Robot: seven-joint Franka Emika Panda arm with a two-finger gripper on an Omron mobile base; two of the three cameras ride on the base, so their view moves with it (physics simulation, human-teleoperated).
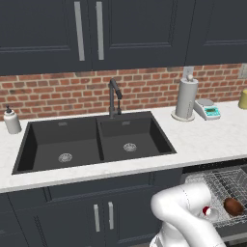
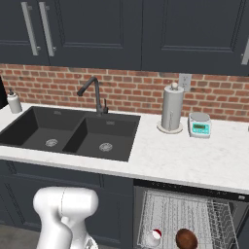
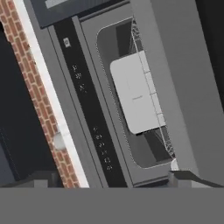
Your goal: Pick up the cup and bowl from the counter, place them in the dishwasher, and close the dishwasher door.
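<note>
Resting in dishwasher (image 2: 221, 214) rack: cup (image 2: 155, 235) beside bowl (image 2: 186, 239).

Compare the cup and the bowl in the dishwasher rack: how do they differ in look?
Colour: the cup is white and red, while the bowl is glossy dark brown.
Size: the cup looks smaller than the bowl.
Place: in the right base view the cup lies left of the bowl, with a gap between them.
Shared: both lie in the grey wire rack of the open dishwasher, off the counter.
</note>
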